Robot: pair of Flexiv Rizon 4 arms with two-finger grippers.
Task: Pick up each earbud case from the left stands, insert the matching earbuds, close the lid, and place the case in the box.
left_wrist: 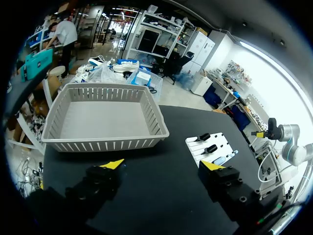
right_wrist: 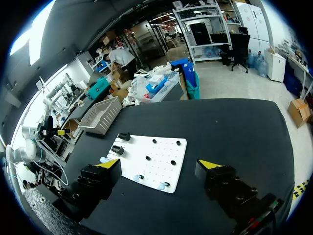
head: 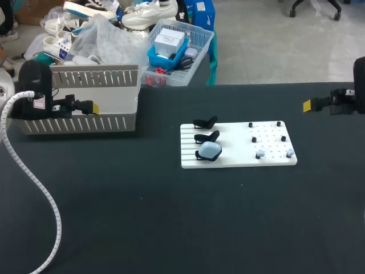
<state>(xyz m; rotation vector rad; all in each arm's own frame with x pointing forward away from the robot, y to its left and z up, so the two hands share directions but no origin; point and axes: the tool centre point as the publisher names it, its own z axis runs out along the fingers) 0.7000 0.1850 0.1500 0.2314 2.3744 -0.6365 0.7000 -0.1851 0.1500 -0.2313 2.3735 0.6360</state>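
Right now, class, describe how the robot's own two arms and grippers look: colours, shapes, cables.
Both arms end in black, blocky two-fingered grippers. The left gripper and the right gripper each carry bright yellow, wedge-shaped fingertips. A white ribbed cable hose loops along the left arm, whose wrist housing is black and rounded.

My right arm [head: 349, 101] is cut off at the head view's edge. The earbuds [head: 260, 154] ahead of my right gripper [right_wrist: 159, 164] are too small to tell shape or pairing. The board [left_wrist: 198, 144] has its near corner hidden behind a finger of my left gripper [left_wrist: 162, 165]. In the head view the basket [head: 80, 123] floor under that gripper is partly hidden by the gripper itself.
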